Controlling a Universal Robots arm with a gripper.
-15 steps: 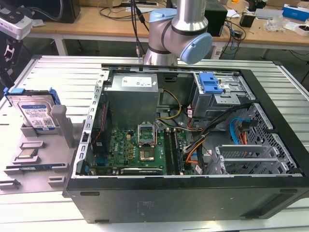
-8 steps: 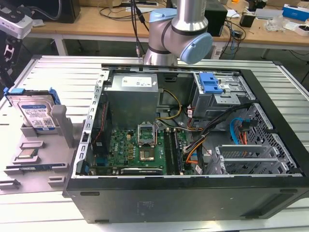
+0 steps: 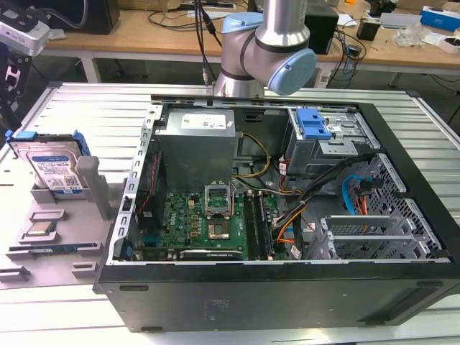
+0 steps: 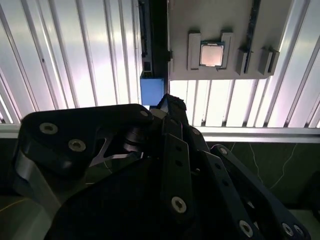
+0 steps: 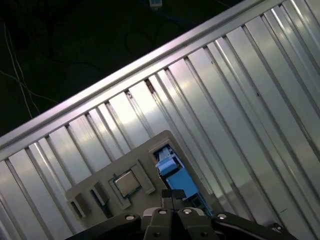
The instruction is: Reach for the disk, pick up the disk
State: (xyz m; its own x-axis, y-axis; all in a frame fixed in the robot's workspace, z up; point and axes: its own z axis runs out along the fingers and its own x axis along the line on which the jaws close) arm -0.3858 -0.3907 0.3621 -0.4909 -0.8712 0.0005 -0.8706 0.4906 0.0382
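In the exterior view we find one disk (image 3: 49,167) standing on edge in the back slot of the one grey holder (image 3: 93,188), label face out and blue bracket round its rim, its long axis rising out of the holder at a slight lean; one small grey chip (image 3: 39,229) lies flat in a pocket at the holder's front; one open computer case (image 3: 287,287) sits on the bench (image 3: 86,108) just beside the holder, on the exterior view's right; one arm (image 3: 267,54) rises well apart from the holder, beyond the case, and another arm's gripper reaches in at the left edge, close behind the holder.

In the second wrist view we look down past the gripper (image 4: 170,103) onto the holder (image 4: 215,17); the fingers read as closed together with nothing between them, though the angle is side-on and this is our judgement; the disk (image 4: 152,90) shows edge-on at the holder's side, its blue bracket end just beyond the fingertips and its thin edge running straight on away from them; the chip (image 4: 211,54) sits in its holder pocket, off that line.

In the first wrist view the gripper (image 5: 172,199) shows two tips pressed together and empty; the disk (image 5: 177,181) lies directly ahead of them along the edge of the holder (image 5: 100,186), blue bracket uppermost; the chip (image 5: 125,184) rests beside it in the holder; we judge the disk not yet grasped, and cannot tell how far above it the fingers hang.
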